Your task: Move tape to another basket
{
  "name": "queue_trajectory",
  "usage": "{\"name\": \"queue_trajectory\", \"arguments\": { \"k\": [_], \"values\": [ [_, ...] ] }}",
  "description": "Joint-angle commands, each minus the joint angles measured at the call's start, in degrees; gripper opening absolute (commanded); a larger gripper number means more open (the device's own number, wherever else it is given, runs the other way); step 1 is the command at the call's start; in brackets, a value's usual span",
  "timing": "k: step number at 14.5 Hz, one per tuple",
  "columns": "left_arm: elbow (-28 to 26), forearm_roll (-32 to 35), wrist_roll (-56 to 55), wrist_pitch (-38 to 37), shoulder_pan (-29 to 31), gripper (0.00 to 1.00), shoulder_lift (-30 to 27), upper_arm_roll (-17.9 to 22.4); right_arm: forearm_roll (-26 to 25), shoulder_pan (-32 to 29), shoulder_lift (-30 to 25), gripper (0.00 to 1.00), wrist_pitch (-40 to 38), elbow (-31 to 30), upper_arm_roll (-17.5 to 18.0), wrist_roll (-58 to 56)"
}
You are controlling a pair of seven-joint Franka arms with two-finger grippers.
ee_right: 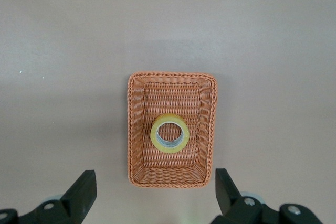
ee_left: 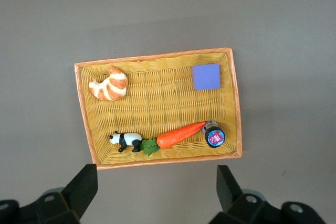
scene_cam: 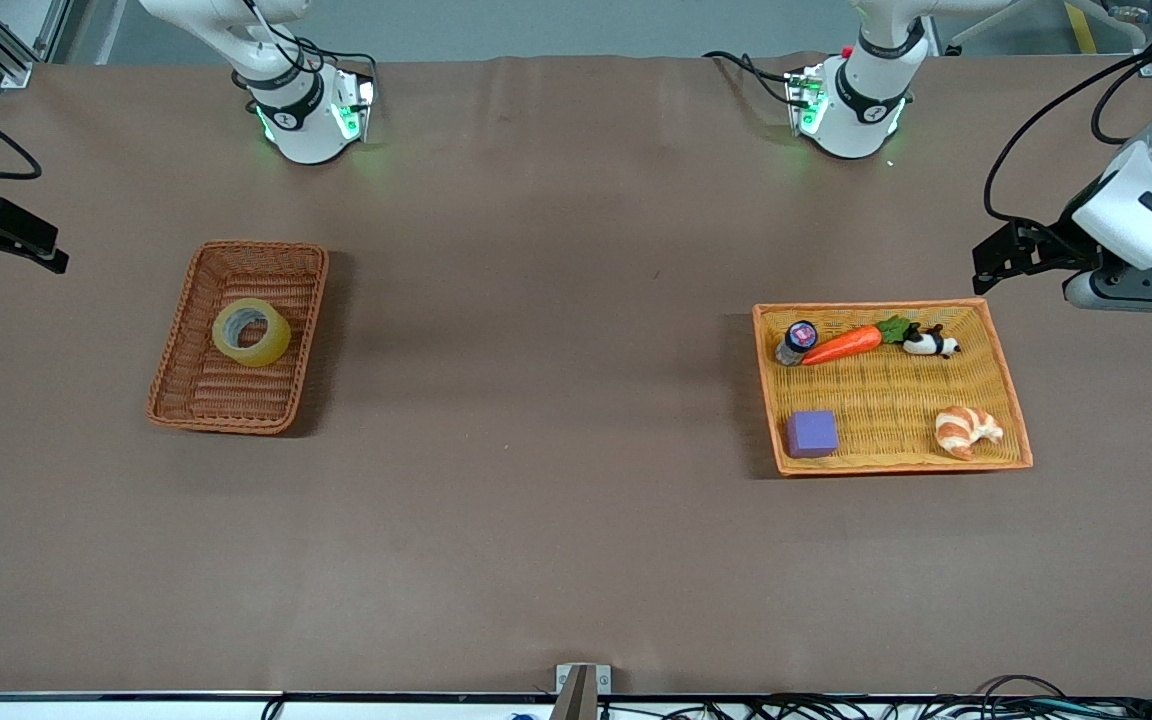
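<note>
Ideally the spread right gripper (ee_right: 152, 195) descends over the tape (scene_cam: 251, 332) in the basket (scene_cam: 198, 400), while the spread left gripper (ee_left: 155, 192) waits.

— Any writing you can read here?

— None. The small jar (scene_cam: 796, 342) in the orange-yellow tray (scene_cam: 1011, 400) has a round lid with a pink and blue mark, but the characters on it are too small to make out.

— And the robot bases?

— Each base (scene_cam: 311, 115) carries a small round dark emblem; nothing on it can be read either.
</note>
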Motion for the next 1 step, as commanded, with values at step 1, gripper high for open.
{"name": "queue_trajectory", "arguments": {
  "k": [1],
  "values": [
    [0.2,1.0,1.0,-0.9,0.1,1.00,-0.5,0.0,-0.4,-0.9,0.2,1.00,-0.5,0.2,1.1,1.3]
  ]
}}
